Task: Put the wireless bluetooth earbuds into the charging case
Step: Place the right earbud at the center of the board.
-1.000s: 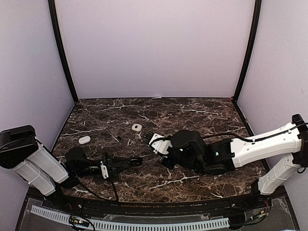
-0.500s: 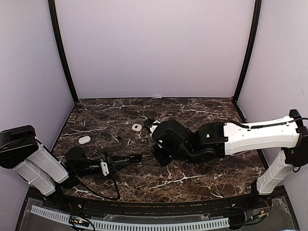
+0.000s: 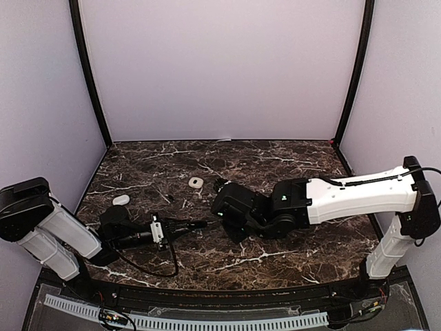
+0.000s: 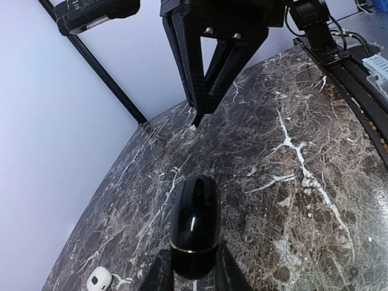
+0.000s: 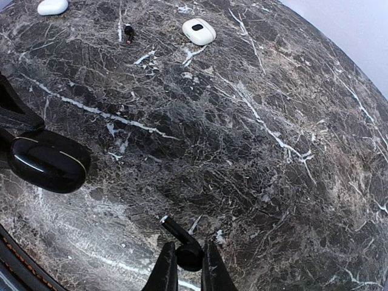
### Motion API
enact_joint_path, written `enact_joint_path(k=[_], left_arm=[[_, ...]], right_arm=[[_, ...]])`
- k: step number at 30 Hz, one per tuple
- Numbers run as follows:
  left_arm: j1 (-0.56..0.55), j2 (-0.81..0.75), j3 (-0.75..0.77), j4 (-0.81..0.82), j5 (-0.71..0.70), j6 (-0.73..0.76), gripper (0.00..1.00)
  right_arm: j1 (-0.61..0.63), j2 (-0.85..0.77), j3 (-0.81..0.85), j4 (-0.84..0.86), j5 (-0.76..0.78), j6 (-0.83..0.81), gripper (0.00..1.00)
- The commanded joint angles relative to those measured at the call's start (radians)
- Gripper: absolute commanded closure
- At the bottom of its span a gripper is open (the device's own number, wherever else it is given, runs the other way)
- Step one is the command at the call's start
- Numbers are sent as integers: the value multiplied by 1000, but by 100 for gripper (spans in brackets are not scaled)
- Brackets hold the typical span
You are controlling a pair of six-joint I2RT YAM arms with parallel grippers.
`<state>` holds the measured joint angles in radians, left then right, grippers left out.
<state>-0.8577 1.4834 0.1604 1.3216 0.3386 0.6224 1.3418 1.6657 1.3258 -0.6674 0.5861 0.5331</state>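
Note:
My left gripper (image 4: pixel 193 267) is shut on a glossy black charging case (image 4: pixel 195 218) with a thin gold seam, lid closed, held low over the marble table (image 3: pixel 289 165). The case also shows in the right wrist view (image 5: pixel 48 163). My right gripper (image 5: pixel 189 257) is shut on a small black earbud (image 5: pixel 182 242), whose short stem points up and left. It hangs just right of the case in the top view (image 3: pixel 217 207). Two small white rounded pieces (image 5: pixel 199 31) (image 5: pixel 51 6) lie on the left half of the table, and no stem shows on them.
A tiny black piece (image 5: pixel 128 30) lies near the white ones. One white piece also shows in the left wrist view (image 4: pixel 99 280). The right arm (image 3: pixel 344 196) stretches across the middle of the table. Purple walls enclose the table on three sides.
My right arm has turned its gripper and lowered it slightly, still close to the left gripper's tip. My left gripper has reached slightly toward the back of the table with the case.

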Motion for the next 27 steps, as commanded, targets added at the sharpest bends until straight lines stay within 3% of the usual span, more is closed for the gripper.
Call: enact_joint_path(k=[1,16,27], left_arm=[[-6,-4,28,-33,-11,-48,100],[-2,54,133,-149,-26,-259,100],[109,87,129,-75,166,-427,100]], right_arm=[[10,11,-1,-3,65,26,100],[-2,-144,-219,222,142,-90,100],[-159,-145,-420,397,-226,-69,100]])
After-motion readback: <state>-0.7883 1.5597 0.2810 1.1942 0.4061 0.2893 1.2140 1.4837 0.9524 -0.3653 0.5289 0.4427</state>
